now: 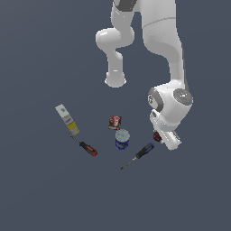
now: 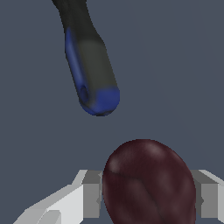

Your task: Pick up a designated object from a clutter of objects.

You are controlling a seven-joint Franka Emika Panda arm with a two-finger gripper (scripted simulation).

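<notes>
Gripper fingers bracketing dark red ball — contact unclear

A flat, matte ground of dark slate blue filled the exterior view from the near edge to the far edge (a shade paler toward the near side). In the wrist view the same grey-blue ground made the whole backdrop.

No legible txt anywhere
</notes>
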